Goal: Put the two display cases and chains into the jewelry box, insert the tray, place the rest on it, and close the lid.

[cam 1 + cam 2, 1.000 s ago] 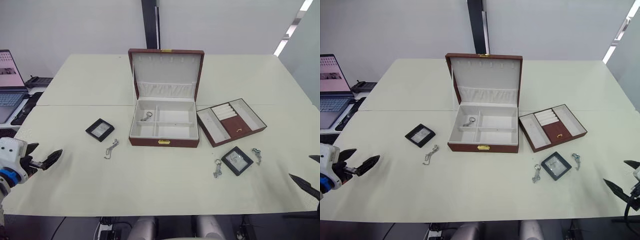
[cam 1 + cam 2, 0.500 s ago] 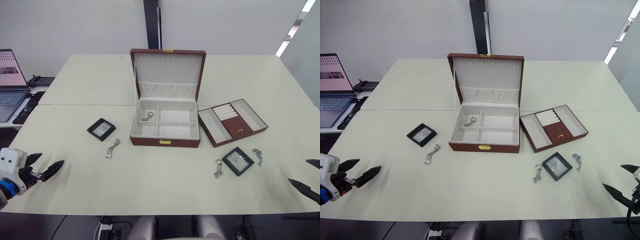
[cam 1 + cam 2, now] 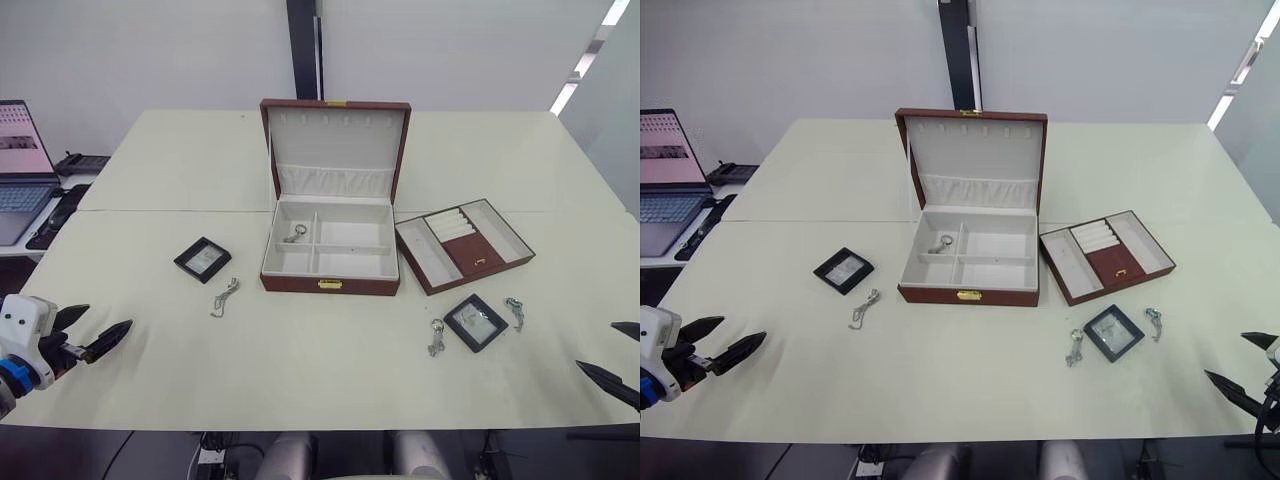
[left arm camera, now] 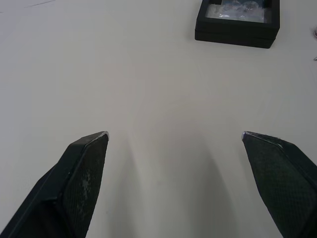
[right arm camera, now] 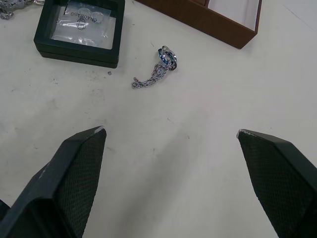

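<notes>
Grippers, left (image 3: 95, 335) and right (image 5: 171, 136), spread wide (apparently empty) over table (image 3: 330, 370).

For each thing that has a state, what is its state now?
Reddish-brown wooden jewelry box: open.
Hinged cream-lined lid: upright.
Shallow reddish-brown tray: on the table, outside the box.
Left pincer: open, empty.
Right pincer: open, empty.

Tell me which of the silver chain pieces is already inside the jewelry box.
The silver piece in the jewelry box's rear-left compartment. The other three lie on the table: one left of the box, two beside the right display case.
</notes>
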Motion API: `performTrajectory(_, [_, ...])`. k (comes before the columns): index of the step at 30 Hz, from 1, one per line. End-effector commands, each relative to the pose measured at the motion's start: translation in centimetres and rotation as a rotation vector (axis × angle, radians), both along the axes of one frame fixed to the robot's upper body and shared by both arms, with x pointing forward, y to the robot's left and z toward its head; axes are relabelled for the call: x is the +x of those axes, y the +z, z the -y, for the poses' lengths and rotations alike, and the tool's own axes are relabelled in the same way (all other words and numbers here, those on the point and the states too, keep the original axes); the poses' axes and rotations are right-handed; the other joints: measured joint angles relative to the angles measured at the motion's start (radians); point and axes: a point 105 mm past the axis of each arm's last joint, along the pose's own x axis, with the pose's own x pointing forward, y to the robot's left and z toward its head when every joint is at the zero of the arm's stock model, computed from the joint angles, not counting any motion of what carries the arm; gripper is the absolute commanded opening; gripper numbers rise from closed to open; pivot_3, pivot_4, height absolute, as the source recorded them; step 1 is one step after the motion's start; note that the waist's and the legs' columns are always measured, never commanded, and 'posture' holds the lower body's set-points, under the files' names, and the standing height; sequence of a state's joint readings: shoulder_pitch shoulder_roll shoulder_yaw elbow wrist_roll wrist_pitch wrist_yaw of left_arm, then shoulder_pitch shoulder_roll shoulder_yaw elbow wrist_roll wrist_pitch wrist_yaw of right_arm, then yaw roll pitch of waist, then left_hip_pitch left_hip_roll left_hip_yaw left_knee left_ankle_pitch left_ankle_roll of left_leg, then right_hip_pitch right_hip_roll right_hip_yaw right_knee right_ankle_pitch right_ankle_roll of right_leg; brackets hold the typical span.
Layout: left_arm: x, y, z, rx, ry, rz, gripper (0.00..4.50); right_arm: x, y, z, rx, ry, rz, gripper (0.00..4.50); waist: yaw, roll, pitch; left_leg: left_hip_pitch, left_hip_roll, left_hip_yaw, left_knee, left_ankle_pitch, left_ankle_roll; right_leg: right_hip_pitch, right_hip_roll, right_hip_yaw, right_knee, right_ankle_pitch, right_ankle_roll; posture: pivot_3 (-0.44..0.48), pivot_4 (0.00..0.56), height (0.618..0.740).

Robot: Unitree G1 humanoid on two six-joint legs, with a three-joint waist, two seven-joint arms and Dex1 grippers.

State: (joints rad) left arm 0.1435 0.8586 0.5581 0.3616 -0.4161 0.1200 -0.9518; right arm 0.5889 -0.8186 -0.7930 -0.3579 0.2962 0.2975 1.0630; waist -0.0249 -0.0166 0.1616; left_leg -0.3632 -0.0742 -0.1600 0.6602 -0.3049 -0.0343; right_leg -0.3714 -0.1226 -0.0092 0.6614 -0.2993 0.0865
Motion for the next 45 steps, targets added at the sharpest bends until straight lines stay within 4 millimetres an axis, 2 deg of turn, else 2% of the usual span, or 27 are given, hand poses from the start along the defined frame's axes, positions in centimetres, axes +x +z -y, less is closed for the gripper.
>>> performTrajectory(1, [0.4, 1.6, 0.1, 0.026, -0.019, 0.044, 4.47, 0.3, 0.7, -0.4, -0.017, 0.022, 0.024, 4.50, 0.000, 0.001, -0.001, 0.000, 0.000, 0.000, 0.000, 0.000, 0.000, 0.000, 0.000, 0.000, 0.000, 0.000, 0.000, 0.000, 0.150, 0.740])
performTrajectory(25, [1.9, 2.2, 2.2, 0.041, -0.126, 0.084, 4.47, 0.9, 0.9, -0.5, -0.023, 0.052, 0.037, 4.50, 0.000, 0.001, -0.001, 0.000, 0.000, 0.000, 0.000, 0.000, 0.000, 0.000, 0.000, 0.000, 0.000, 0.000, 0.000, 0.000, 0.150, 0.740])
performTrajectory(38, [1.6, 2.2, 2.8, 0.038, -0.159, 0.077, 4.47, 2.0, 2.3, -1.2, -0.021, 0.086, 0.089, 4.50, 0.000, 0.001, 0.000, 0.000, 0.000, 0.000, 0.000, 0.000, 0.000, 0.000, 0.000, 0.000, 0.000, 0.000, 0.000, 0.000, 0.150, 0.740])
performTrajectory(42, [1.2, 2.1, 3.1, 0.034, -0.167, 0.074, 4.47, 2.3, 3.0, -1.9, -0.004, 0.133, 0.083, 4.50, 0.000, 0.001, 0.000, -0.001, 0.000, 0.000, 0.000, 0.000, 0.000, 0.000, 0.000, 0.000, 0.000, 0.000, 0.000, 0.000, 0.150, 0.740])
performTrajectory(45, [0.5, 1.8, 3.5, 0.025, -0.173, 0.069, 4.47, 4.0, 5.3, -4.4, 0.022, 0.247, 0.126, 4.50, -0.006, 0.003, 0.000, 0.000, 0.000, 0.001, 0.000, 0.000, 0.000, 0.000, 0.000, 0.001, 0.000, 0.000, 0.000, 0.000, 0.150, 0.740])
